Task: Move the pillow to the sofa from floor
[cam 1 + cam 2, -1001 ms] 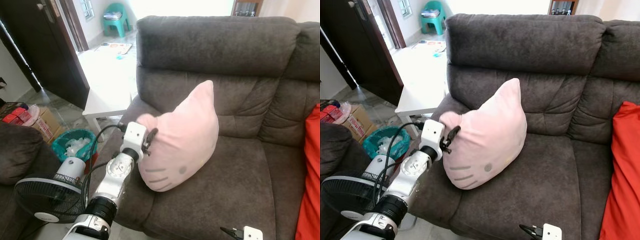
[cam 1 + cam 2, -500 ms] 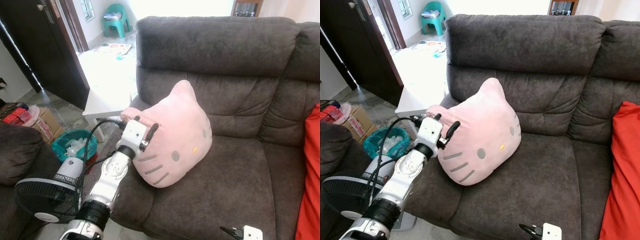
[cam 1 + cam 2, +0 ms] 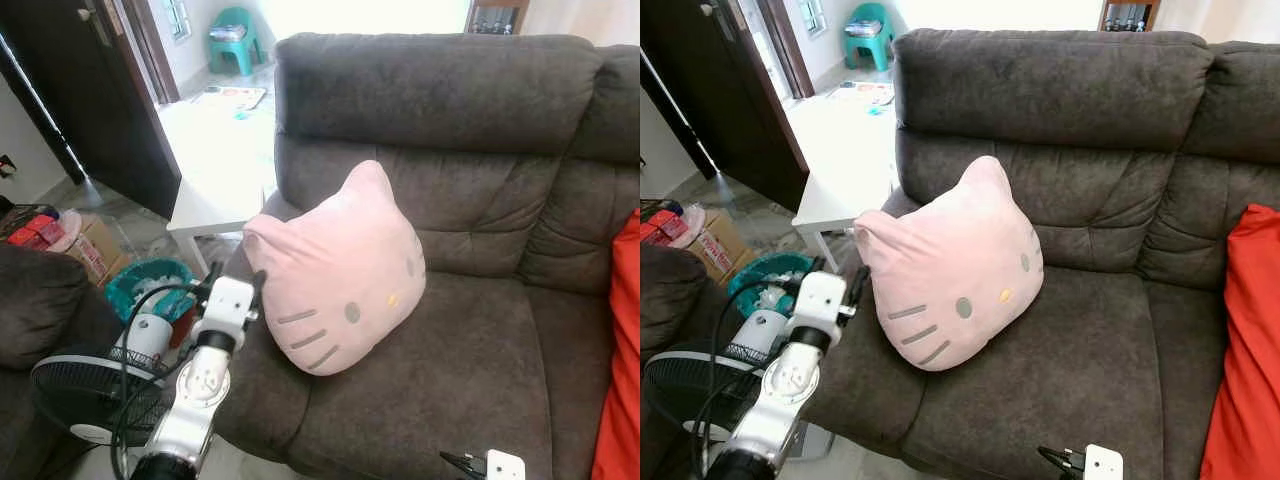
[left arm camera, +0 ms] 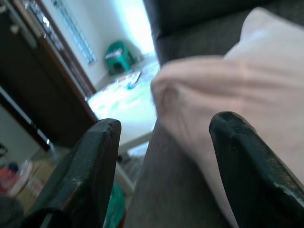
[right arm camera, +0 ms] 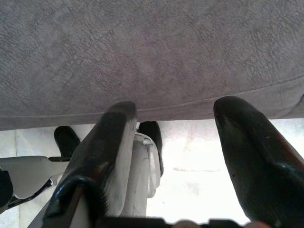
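Observation:
A pink cat-face pillow (image 3: pixel 340 280) rests on the seat of the dark grey sofa (image 3: pixel 450 90), leaning against the backrest near the left armrest. My left gripper (image 3: pixel 236 280) hovers over the armrest just left of the pillow's edge, open, with nothing between its fingers. In the left wrist view the pillow (image 4: pixel 247 80) lies just ahead of the two spread fingers (image 4: pixel 90 161). My right gripper (image 3: pixel 462 463) hangs low in front of the sofa's front edge. It is open and empty, with the sofa front (image 5: pixel 156 52) above the fingers (image 5: pixel 247 142) in the right wrist view.
A red cushion (image 3: pixel 620 380) lies at the sofa's right end. Left of the sofa stand a white low table (image 3: pixel 215 190), a teal bin (image 3: pixel 150 285), a black fan (image 3: pixel 90 395) and a cardboard box (image 3: pixel 90 245). A dark door (image 3: pixel 90 90) stands open behind.
The pillow swung face-out and settled against the backrest. My left gripper let go of its left edge and drew back to the left. The right arm stayed still.

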Controlling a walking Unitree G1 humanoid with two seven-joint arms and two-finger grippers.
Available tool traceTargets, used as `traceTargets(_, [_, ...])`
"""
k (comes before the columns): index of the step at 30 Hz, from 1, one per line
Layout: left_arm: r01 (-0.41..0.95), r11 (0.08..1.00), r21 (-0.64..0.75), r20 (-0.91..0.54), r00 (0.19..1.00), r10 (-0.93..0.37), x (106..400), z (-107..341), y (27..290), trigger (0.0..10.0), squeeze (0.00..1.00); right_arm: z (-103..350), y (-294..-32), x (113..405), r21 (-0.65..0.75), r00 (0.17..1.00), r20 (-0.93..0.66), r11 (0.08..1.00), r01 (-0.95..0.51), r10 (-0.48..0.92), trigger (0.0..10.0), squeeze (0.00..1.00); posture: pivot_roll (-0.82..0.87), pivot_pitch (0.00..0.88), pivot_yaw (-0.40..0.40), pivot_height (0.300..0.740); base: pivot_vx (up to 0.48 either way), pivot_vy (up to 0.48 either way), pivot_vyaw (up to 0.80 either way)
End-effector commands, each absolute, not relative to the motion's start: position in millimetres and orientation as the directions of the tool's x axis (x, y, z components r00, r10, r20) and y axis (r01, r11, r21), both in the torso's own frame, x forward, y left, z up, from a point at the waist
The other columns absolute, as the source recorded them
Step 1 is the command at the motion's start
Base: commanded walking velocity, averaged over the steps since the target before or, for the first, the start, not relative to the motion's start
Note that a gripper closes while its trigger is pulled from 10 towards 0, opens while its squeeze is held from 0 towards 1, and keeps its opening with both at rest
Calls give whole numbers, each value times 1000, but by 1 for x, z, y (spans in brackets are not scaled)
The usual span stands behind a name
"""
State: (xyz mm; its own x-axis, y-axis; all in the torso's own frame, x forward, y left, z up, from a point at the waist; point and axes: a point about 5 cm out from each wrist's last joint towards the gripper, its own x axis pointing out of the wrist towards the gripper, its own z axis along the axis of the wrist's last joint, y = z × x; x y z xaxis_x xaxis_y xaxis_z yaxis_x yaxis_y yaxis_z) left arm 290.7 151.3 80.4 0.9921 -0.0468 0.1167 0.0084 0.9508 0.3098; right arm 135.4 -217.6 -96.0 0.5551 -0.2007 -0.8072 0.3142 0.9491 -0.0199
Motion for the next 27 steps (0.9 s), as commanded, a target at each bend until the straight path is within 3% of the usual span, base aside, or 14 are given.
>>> traceTargets(1, [-21,950,311,114,993,-16,286,75,158,10000,0,-96,-218,134,-20,555,-808,950,311,-199,10000,0,-38,0,32,740,0,0,0])
traceTargets(12, [-88,956,281,150,988,47,284,78,157,10000,0,-93,-228,137,-53,569,-796,961,271,-205,10000,0,-3,0,-20,740,0,0,0])
traceTargets(27, [37,962,270,142,987,-78,298,84,136,10000,0,-95,-221,135,-38,570,-797,958,283,-200,10000,0,-88,0,70,740,0,0,0])
